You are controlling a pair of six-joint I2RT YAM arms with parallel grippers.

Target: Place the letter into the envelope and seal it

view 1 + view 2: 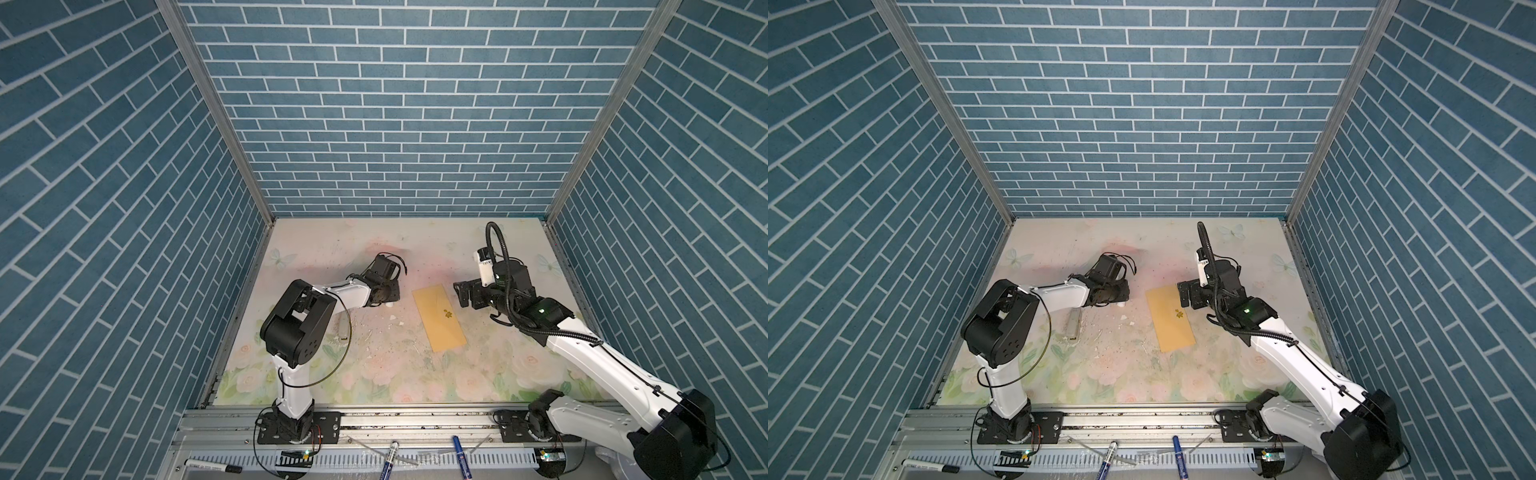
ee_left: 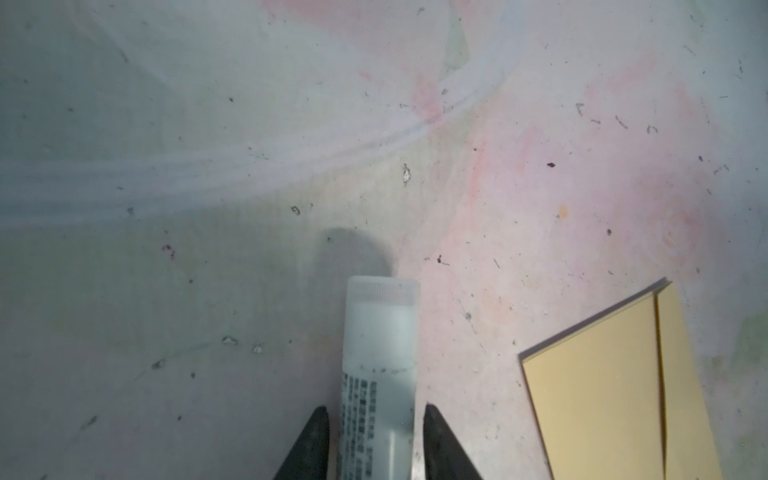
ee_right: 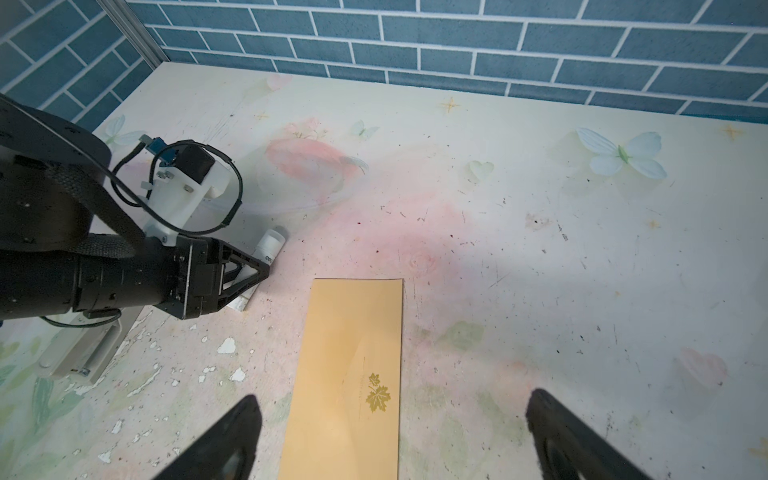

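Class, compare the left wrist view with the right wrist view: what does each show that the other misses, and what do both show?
Only the left wrist view: a gap on each side between the white glue stick and the left end effector straddling it, and a seam across the envelope corner. Only the right wrist view: the gold leaf emblem, the blue brick wall, a printed butterfly, the right end effector wide open. Both: the glue stick, the left end effector, the tan envelope, the floral table.
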